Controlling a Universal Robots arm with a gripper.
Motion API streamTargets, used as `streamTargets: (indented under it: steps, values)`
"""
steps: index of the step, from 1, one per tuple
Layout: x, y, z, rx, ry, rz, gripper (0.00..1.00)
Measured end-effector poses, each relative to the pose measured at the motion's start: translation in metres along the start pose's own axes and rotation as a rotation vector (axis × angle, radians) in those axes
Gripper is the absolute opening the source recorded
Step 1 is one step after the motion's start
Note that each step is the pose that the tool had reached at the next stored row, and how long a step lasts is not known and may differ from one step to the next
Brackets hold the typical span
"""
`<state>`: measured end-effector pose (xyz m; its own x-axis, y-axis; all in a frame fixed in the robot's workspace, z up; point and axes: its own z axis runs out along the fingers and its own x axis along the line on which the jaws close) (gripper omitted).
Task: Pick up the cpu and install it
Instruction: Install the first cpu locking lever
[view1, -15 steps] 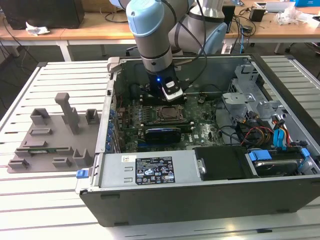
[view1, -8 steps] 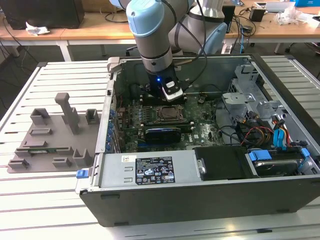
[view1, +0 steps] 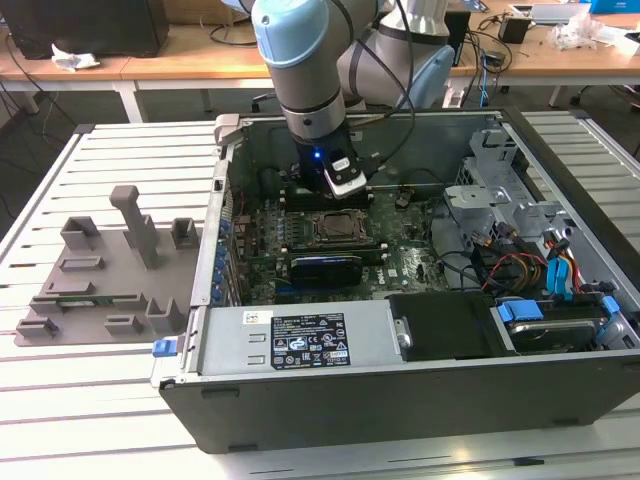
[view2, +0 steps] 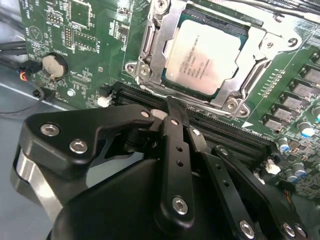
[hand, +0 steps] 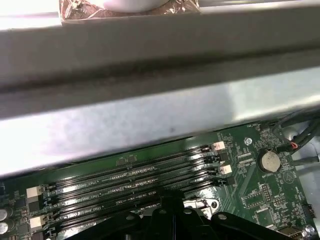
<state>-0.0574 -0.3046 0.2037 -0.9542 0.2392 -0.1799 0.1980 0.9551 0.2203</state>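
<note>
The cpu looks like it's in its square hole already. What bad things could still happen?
The cpu lies in the socket, and the metal frame looks closed, so a bump is unlikely to shift it. The gripper sits right over the memory slots beside the socket and could scrape them. Loose cables in the case might snag the arm.

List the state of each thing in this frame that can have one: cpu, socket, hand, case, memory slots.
cpu: seated flat in the socket, free of the hand.
socket: metal frame around the cpu, top left uncovered.
hand: shut, empty, above the memory slots beside the socket.
computer case: lying on its side, side panel off.
memory slots: empty under the hand.
</note>
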Motion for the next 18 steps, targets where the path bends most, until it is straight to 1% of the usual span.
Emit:
streamTargets:
  steps: [3,4,5,6,7,8,9,10,11,12,13,14,15,16,18]
  values:
    - [-0.0009,0.0012,-0.0052,0.0029,-0.0006,-0.001,0.11]
    - [-0.0015,0.0019,-0.0079,0.0206,-0.0038,-0.005,0.11]
    - [-0.0017,0.0021,-0.009,0.0425,-0.0065,-0.009,0.11]
    - [-0.0017,0.0021,-0.0093,0.0599,-0.0079,-0.013,0.11]
    - [-0.0018,0.0022,-0.0095,0.0796,-0.0089,-0.017,0.11]
    - [-0.0021,0.0024,-0.0097,0.1162,-0.0089,-0.024,0.11]
    - [-0.0024,0.0024,-0.0101,0.1431,-0.0077,-0.029,0.11]
    - [-0.0026,0.0025,-0.0103,0.1592,-0.0068,-0.032,0.11]
    - [-0.0032,0.0028,-0.0105,0.2057,-0.0032,-0.04,0.11]
    - [-0.0038,0.0029,-0.0107,0.2365,0.0008,-0.046,0.11]
    - [-0.0048,0.0031,-0.0103,0.2561,0.0074,-0.049,0.11]
    - [-0.0059,0.0034,-0.0101,0.2595,0.0129,-0.049,0.11]
    - [-0.0091,0.004,-0.0093,0.2613,0.0262,-0.054,0.11]
    - [-0.0114,0.0045,-0.0086,0.2622,0.0371,-0.061,0.11]
    - [-0.0144,0.005,-0.0078,0.2633,0.0508,-0.07,0.11]
